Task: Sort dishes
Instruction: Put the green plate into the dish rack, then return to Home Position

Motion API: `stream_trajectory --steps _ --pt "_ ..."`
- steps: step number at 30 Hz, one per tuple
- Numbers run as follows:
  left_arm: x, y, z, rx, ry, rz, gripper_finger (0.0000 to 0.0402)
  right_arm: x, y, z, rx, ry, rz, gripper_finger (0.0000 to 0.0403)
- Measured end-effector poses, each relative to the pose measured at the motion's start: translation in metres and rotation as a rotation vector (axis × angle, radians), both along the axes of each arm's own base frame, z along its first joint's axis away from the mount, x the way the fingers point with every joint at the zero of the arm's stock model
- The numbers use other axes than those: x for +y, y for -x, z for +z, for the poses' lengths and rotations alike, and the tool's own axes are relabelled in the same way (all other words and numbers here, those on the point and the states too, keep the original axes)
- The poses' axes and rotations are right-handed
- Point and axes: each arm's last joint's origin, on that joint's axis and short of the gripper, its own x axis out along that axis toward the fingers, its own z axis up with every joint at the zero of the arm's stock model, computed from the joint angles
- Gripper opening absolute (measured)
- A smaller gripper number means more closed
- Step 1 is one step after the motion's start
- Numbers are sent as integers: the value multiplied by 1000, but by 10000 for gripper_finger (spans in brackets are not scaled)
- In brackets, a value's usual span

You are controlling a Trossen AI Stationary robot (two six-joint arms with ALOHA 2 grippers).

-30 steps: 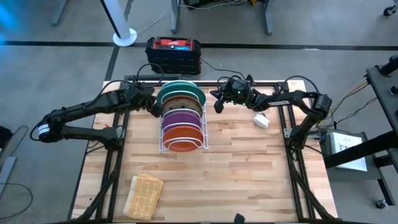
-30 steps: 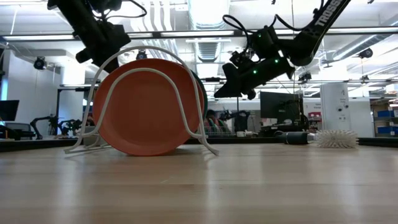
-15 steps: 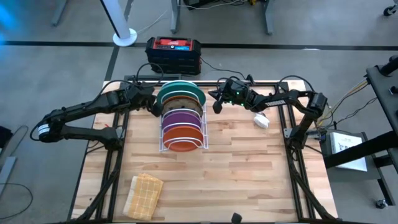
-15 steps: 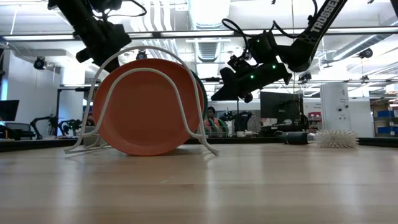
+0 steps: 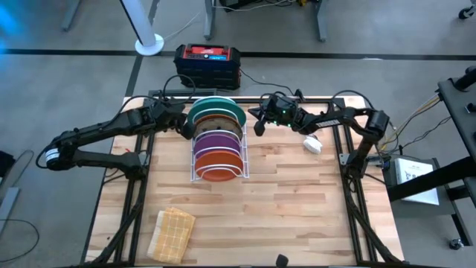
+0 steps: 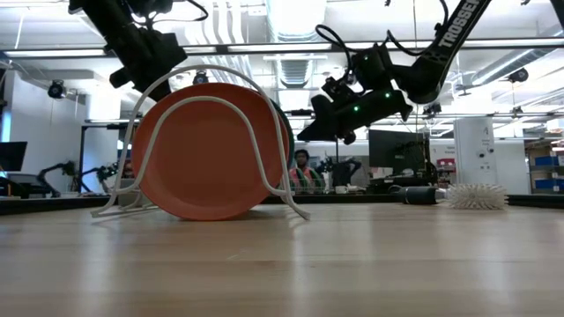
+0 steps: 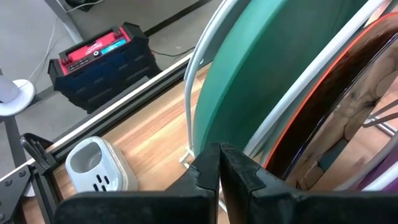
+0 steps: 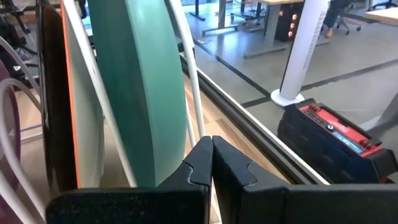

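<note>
The dishes stand on edge in a white wire rack point(image 5: 242, 160) at the table's far middle. From far to near they are a large teal plate point(image 5: 216, 109), an orange-patterned plate point(image 7: 323, 106), purple plates point(image 5: 217, 141) and a plain orange plate point(image 6: 207, 150). My left gripper point(image 5: 185, 131) is shut at the rack's left side, beside the teal plate's rim point(image 7: 267, 68). My right gripper point(image 5: 258, 128) is shut and hangs a little off the rack's right side, level with the teal plate point(image 8: 143, 93), holding nothing. My left gripper has its shut fingertips point(image 7: 219, 155) close against the rack's left side, by the lower rim of the teal plate. It comes slanting down from the table's left. Whether it touches the wire or the plate, I cannot tell.
A tan woven cloth point(image 5: 172, 232) lies at the near left. A white brush point(image 5: 312, 144) lies on the table at the right. A black and red box point(image 5: 208, 63) sits on the floor beyond the far edge. Bare wood stretches near of the rack.
</note>
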Motion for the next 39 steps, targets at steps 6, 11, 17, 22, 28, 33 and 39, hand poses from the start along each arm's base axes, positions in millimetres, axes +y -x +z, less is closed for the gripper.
stream_trajectory --steps 6,11,17,22,28,33,39 --pt "0 0 0 -2 -2 0 0 -1 -2 -5 1 2 0 0" --pt "0 0 0 -2 -3 1 0 -2 -3 -10 1 -6 -1 0" --pt "1 0 0 6 -18 8 0 -1 -4 -11 -5 -13 18 0" --pt "1 -1 1 8 -30 -1 0 0 -4 -11 -8 -18 40 0" --pt "1 -1 2 9 -39 -1 0 2 -5 -11 -13 -29 74 0" --pt "1 -1 2 8 -40 0 0 2 -6 -11 -11 -27 75 0" --pt "-4 6 12 20 -56 -1 0 6 6 -1 108 -32 1 0"
